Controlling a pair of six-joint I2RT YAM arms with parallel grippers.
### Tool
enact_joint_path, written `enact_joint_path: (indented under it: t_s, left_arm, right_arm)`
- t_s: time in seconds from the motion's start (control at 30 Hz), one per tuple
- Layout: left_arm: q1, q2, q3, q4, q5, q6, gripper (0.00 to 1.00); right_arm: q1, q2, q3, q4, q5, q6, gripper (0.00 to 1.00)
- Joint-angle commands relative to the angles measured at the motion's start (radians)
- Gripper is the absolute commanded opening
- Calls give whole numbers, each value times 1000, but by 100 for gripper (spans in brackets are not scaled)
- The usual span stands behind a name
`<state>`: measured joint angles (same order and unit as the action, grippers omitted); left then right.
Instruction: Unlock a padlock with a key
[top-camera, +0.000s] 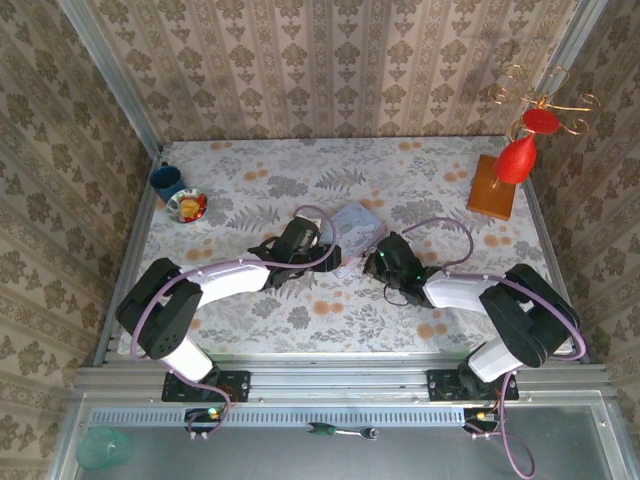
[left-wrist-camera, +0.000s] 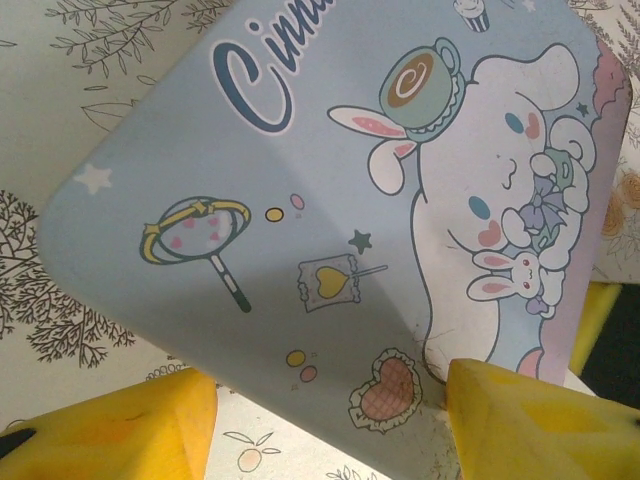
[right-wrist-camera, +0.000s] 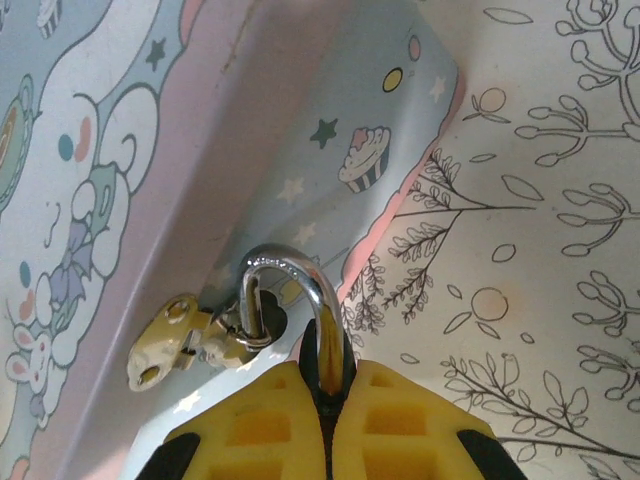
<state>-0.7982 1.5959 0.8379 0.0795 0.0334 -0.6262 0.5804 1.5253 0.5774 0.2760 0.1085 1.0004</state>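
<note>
So the right gripper (right-wrist-camera: 328, 378) had its yellow fingers (right-wrist-camera: 400, 420) squeezed right together, pinching the tiny padlock (right-wrist-camera: 283, 257) with the thin silver metal shackle. Only the shackle loop and a dark sliver between the fingertips showed; the lock body was mostly hidden in the grip. The loop was hooked through the little cream-yellow metal latch (right-wrist-camera: 170, 345) on the side of the pastel blue-and-pink rectangular tin box (right-wrist-camera: 110, 150) with the cartoon long-eared puppy on it, about midway along that side of the tin. From above, the tin sat around the middle of the floral-patterned table (top-camera: 250, 180), and both arms met at it, one from each side.

The left gripper (left-wrist-camera: 330, 385) was about halfway open. Its yellow fingers (left-wrist-camera: 120, 430) stood well apart, and the edge of the tin's lid ran between them. Honestly couldn't tell if either finger was actually touching the tin.
</note>
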Motion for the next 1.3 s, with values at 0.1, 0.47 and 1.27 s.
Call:
enact_joint_path:
  t_s: [0.1,0.47,1.27]
  left_arm:
    - [-2,55,-28,-80,-3,-17,62]
    - [6,53,-28,-80,2,-11,62]
    - [229,329,396,-219,187,104,63]
  right_arm:
    - [-36,45,80,-158,19,5,0]
    - [-118,-16,35,-77,-127,-9,0]
    - [-119,-614,-127,-599,-200,-284,2]
